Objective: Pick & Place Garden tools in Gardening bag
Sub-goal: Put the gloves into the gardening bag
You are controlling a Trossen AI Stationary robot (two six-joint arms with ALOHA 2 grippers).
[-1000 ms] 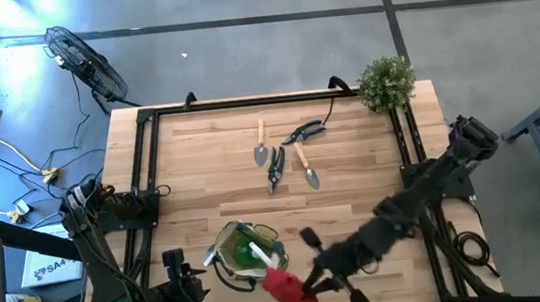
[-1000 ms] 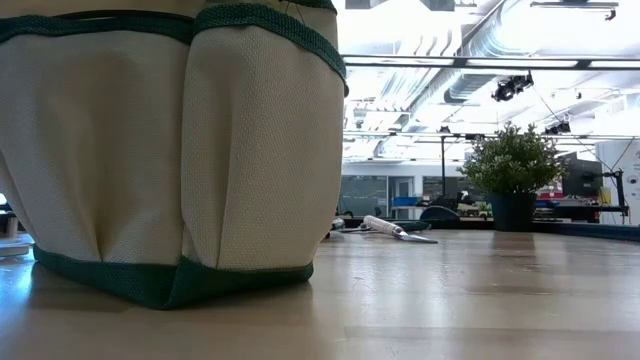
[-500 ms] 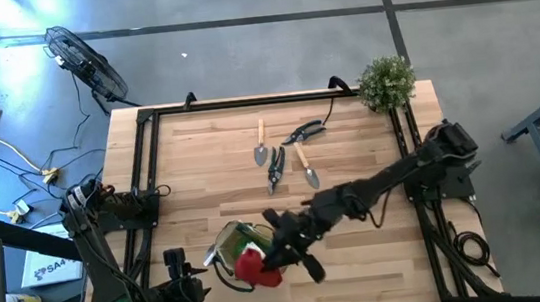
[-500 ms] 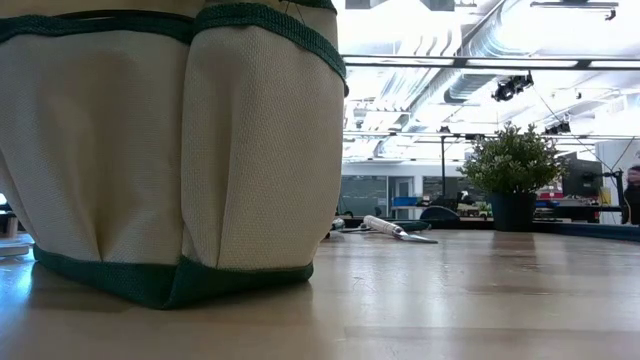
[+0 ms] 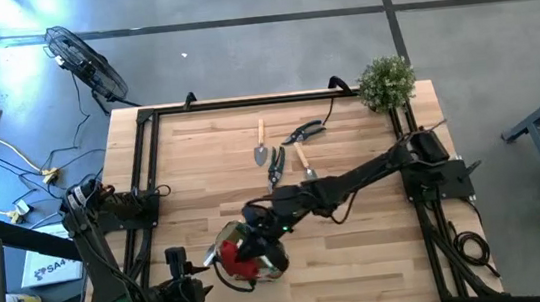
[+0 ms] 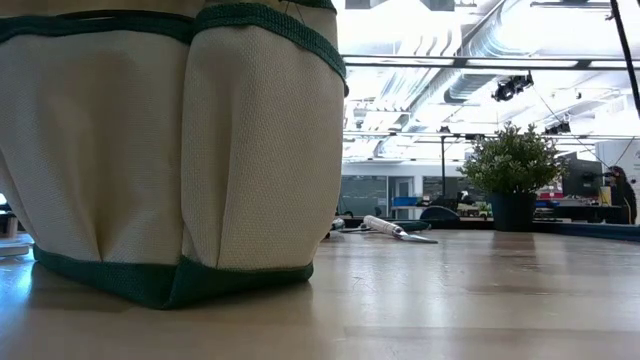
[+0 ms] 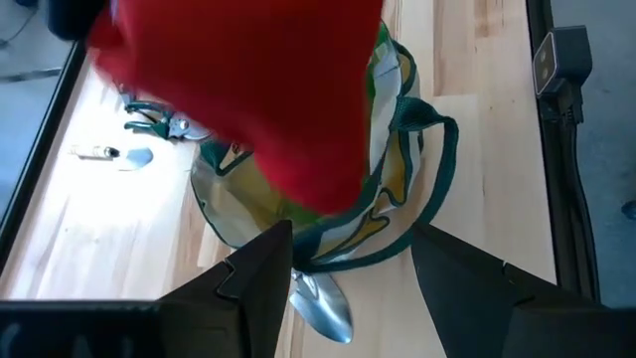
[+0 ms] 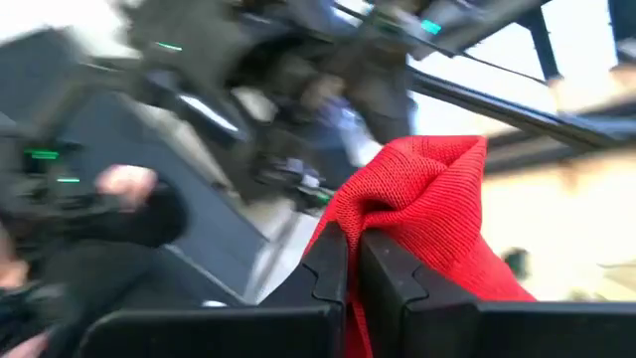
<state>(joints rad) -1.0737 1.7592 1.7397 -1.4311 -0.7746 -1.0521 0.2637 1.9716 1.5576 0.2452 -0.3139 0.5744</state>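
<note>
Red piece over bag, drop pending
Right end effector clamped on red cone-shaped piece above gardening bag; left end effector parted, empty. Trowels, pruners still on desk.

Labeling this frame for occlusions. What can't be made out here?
- Bag inside: high view, covered by the red cloth piece and the right pincer.
- Bag top and handles: low view, cut off by the top edge.
- Red piece's full shape: left wrist view, blurred and cropped.
- Background past the red piece: right wrist view, motion-blurred.
- Far tools: low view, too small to identify.
</note>
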